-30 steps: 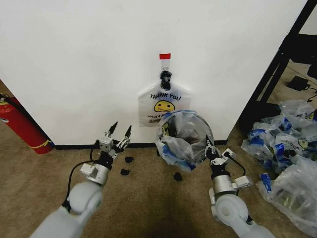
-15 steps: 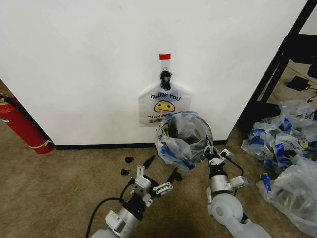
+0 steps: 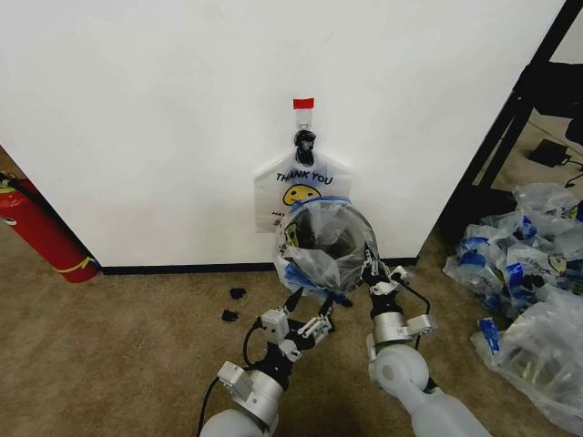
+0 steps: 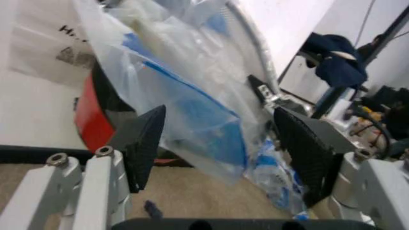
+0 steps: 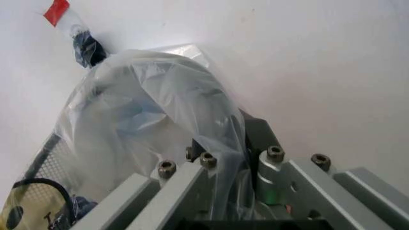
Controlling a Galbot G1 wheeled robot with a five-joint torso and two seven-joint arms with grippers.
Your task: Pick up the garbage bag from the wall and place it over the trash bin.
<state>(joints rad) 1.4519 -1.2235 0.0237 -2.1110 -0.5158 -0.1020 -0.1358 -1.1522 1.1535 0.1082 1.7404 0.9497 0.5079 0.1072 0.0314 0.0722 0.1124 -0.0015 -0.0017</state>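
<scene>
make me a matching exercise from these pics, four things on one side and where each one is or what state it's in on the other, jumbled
Things:
1. garbage bag
2. left gripper
3. right gripper
4. fire extinguisher

Places or states:
A. open, just below the front of the bag
B. leaning at the wall, far to the robot's left
C. shut on the bag's edge
D. draped over the trash bin

Pairs: 1-D, 2-A, 3-C, 4-B
</scene>
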